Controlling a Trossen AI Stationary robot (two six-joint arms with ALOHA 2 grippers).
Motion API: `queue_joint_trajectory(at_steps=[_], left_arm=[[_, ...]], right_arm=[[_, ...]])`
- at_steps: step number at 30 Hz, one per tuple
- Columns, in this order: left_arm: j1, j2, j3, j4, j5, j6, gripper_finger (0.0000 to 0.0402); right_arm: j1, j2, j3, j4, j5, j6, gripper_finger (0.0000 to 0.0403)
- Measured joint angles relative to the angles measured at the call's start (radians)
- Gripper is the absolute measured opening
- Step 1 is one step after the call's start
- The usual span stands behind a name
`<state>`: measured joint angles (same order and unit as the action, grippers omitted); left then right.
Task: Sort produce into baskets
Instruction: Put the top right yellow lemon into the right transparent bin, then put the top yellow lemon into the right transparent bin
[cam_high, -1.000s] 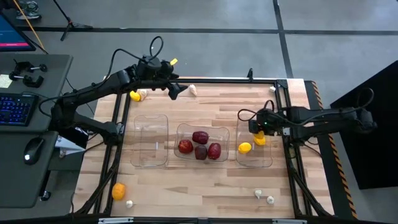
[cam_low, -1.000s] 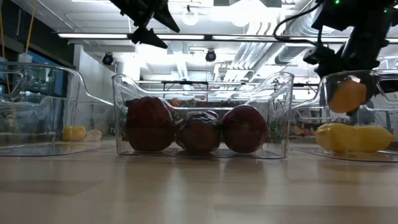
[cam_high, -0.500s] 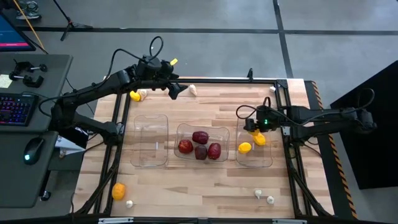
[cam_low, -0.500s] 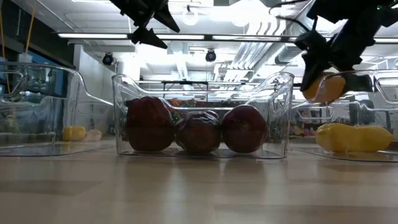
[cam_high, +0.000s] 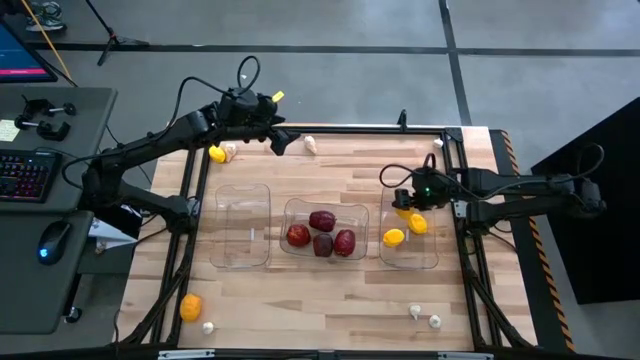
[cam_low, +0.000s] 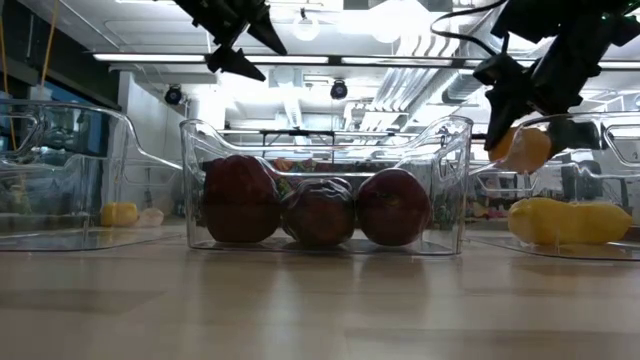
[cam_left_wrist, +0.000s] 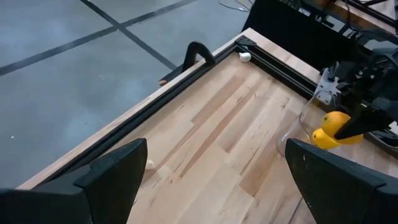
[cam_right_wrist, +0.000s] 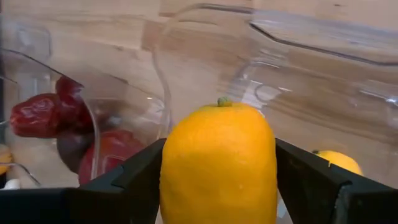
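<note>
My right gripper is shut on an orange lemon-like fruit over the right clear bin, at about rim height in the low view. Two yellow fruits lie in that bin. The middle bin holds several dark red pieces. The left bin holds nothing. My left gripper is open and empty, raised over the table's far edge; a white garlic lies on the table near it. My right gripper pinches the orange fruit by its two opposite sides between its two fingers. The fruit's stem tip points away from the wrist. The fingers slant down from the table's right. The fruit is lifted clear.
A yellow fruit and a garlic lie at the far left. An orange fruit and a garlic lie at the near left. Two garlics lie near the front right. A black frame rail edges the table.
My right gripper has carried the orange fruit a little toward the table's left, over the right bin, and has turned somewhat. It has stayed shut on the fruit, which has stayed clear of the bin's floor.
</note>
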<state>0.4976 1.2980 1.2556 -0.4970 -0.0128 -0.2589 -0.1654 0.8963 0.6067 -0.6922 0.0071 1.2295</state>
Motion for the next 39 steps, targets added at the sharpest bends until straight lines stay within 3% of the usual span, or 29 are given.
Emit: queue_joint_trajectory(at_steps=[3, 7, 16, 25, 32, 39], left_arm=[[0.000, 0.000, 0.000, -0.005, 0.000, -0.001, 0.0369], [0.000, 0.000, 0.000, -0.008, 0.000, -0.001, 0.0369], [0.000, 0.000, 0.000, -0.008, 0.000, 0.000, 0.0369], [0.008, 0.000, 0.009, -0.019, 0.001, -0.010, 0.0369], [0.195, 0.041, 0.187, -0.249, -0.037, -0.049, 0.0369], [0.406, 0.232, 0.231, -0.560, -0.069, -0.053, 0.0369]], right_arm=[[0.000, 0.000, 0.000, 0.006, -0.014, 0.046, 0.0264], [0.000, 0.000, 0.000, 0.008, -0.051, -0.046, 0.0264], [0.000, 0.000, 0.000, 0.032, -0.046, -0.042, 0.0272], [-0.004, 0.000, 0.000, 0.023, -0.042, -0.030, 0.0392], [-0.044, 0.000, 0.000, 0.054, -0.042, -0.045, 0.0379], [-0.102, 0.000, 0.000, 0.114, -0.041, -0.130, 0.0379]])
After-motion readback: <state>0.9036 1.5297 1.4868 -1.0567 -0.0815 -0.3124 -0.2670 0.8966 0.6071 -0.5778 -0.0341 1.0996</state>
